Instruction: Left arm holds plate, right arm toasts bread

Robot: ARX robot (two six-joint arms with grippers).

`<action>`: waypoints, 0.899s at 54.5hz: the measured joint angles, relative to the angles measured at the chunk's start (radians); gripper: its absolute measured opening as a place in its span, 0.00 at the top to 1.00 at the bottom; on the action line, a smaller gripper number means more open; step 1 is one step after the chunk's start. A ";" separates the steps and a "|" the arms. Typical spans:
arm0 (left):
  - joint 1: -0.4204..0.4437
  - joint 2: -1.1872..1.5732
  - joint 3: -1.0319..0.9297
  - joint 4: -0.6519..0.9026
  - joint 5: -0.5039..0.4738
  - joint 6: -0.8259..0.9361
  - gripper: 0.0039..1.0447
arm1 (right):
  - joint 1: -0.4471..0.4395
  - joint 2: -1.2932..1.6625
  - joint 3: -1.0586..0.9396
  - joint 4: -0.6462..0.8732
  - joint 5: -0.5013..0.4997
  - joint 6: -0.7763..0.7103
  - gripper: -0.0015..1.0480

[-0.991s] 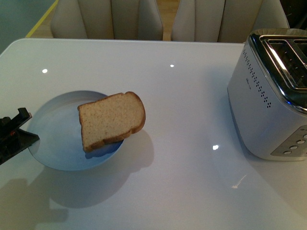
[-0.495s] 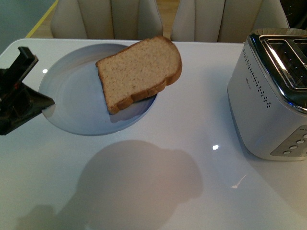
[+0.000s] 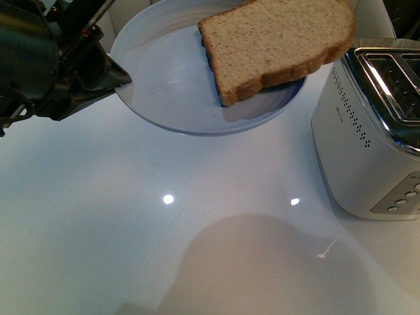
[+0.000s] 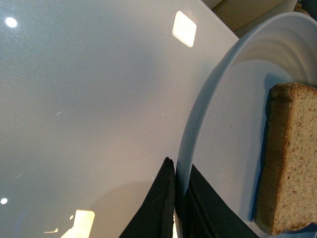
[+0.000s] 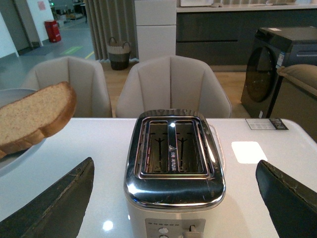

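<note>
- Table (image 3: 98,230): one, white and glossy, nearest to me. The soft shadow in its near middle is, I judge, cast by what I hold above it.
- Right gripper (image 5: 174,164): spread wide and empty, facing the toaster (image 5: 173,206) from its near side. I judge it is placed there to take the bread (image 5: 29,116) and drop it in.
- Toaster, on the right: one, silver, with two slots, both empty as far as I can see.
- Left gripper (image 3: 117,79), on the left: pressed together on the left rim of the plate (image 3: 170,92), one finger on each face, so the plate hangs clear of the table.
- Plate: one, pale blue, held up in the far middle, just left of the toaster. I judge this brings the load within my right arm's reach.
- Bread: one brown slice on the plate's right side, its rounded end overhanging the rim toward the toaster.
- Chairs (image 5: 173,84): two, beige, beyond the far edge.
</note>
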 joint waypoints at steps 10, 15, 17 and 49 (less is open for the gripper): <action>-0.075 0.000 0.028 -0.012 -0.025 -0.030 0.97 | 0.000 0.000 0.000 0.000 0.000 0.000 0.09; -0.104 0.000 0.031 -0.021 -0.032 -0.033 0.97 | 0.000 0.000 0.000 0.000 0.000 0.000 0.09; -0.110 0.000 0.031 -0.023 -0.032 -0.033 0.97 | 0.000 0.000 0.000 0.000 0.000 0.000 0.09; -0.121 -0.011 0.031 -0.024 -0.032 -0.032 0.97 | 0.000 0.000 0.000 0.000 0.000 0.000 0.09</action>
